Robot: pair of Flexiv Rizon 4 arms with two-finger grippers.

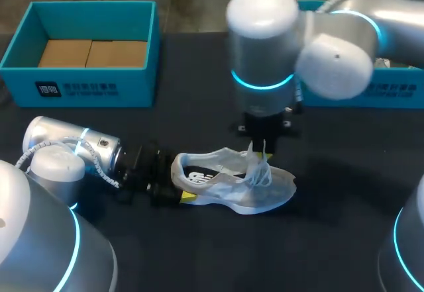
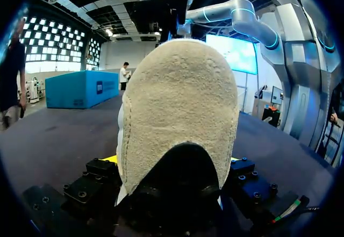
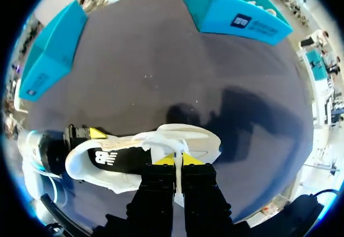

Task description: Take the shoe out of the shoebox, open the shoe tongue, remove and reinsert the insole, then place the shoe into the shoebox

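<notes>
The dark worktop [image 1: 344,173] carries an open teal shoebox [image 1: 86,87] at its far left corner, with plain brown cardboard lying inside. A second teal box [image 1: 397,90] stands at the far right, partly hidden behind the right arm. The white shoe [image 1: 232,183] is out of the shoebox and well apart from it. It lies near the middle of the worktop, sole down, with its heel toward the left arm and its toe toward the right. A dark insole [image 3: 115,158] shows through its opening.

The left pincer [image 1: 179,181] lies low along the worktop and is clenched on the shoe's heel, one yellow tip on each side. The right pincer [image 3: 176,159] hangs straight down over the lacing. Its two yellow tips are pressed together on a thin white strip of the shoe; tongue or lace, I cannot tell.
</notes>
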